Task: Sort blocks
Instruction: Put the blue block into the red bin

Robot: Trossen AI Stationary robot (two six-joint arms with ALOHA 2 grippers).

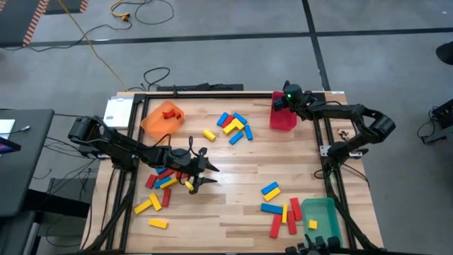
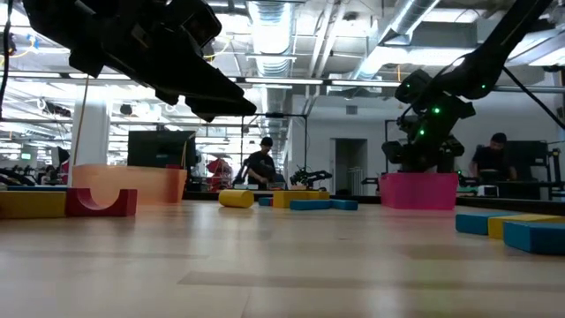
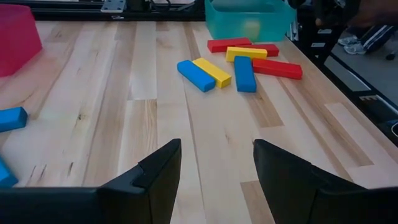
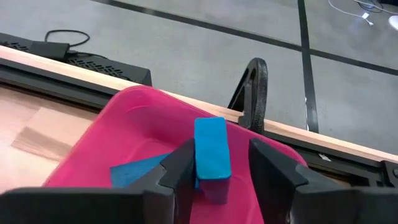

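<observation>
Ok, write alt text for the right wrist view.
The right gripper hangs over a pink bin, a blue block between its parted fingers and another blue piece lying inside. Beyond the bin are the table edge and grey floor.

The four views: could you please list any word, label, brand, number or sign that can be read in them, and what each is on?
None can be read.
Blocks, red bin, orange bin, green bin: plain, no print visible.
White box at the table's edge: no lettering can be made out.
Screens and fittings in the room behind, low view: too small and blurred to read.
</observation>
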